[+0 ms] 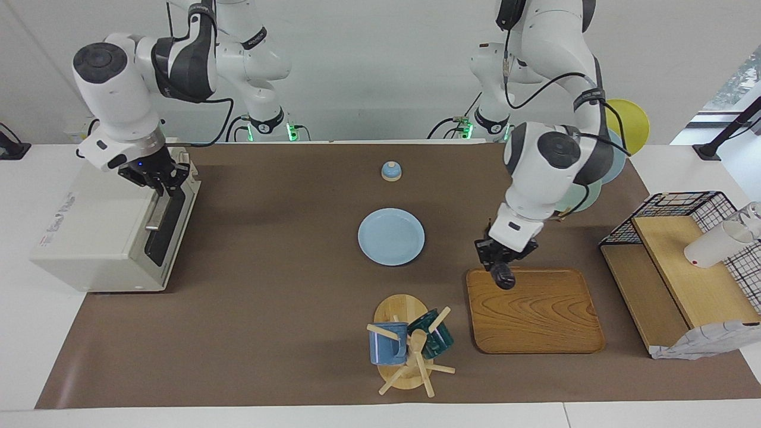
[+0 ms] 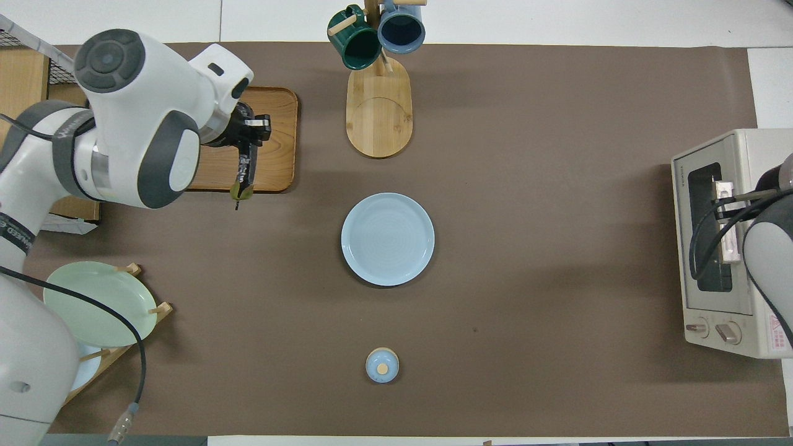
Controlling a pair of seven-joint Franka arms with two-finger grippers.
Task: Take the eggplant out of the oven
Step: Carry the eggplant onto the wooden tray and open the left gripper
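The eggplant (image 1: pixel 503 275) (image 2: pixel 242 174), slim and dark, hangs pointing down with my left gripper (image 1: pixel 498 260) (image 2: pixel 249 140) shut on its upper part. It is in the air over the edge of the wooden tray (image 1: pixel 535 315) (image 2: pixel 272 167) that faces the robots. The off-white oven (image 1: pixel 89 226) (image 2: pixel 722 241) stands at the right arm's end of the table, its dark glass door closed. My right gripper (image 1: pixel 160 174) is at the top edge of that door, by the oven's upper front corner. In the overhead view the right arm covers its gripper.
A bare light blue plate (image 1: pixel 391 236) (image 2: pixel 387 238) lies mid-table. A mug rack (image 1: pixel 407 345) (image 2: pixel 378 93) stands farther from the robots. A small blue knobbed lid (image 1: pixel 391 171) sits nearer. A plate rack (image 2: pixel 93 303) and a wire basket (image 1: pixel 672 205) are at the left arm's end.
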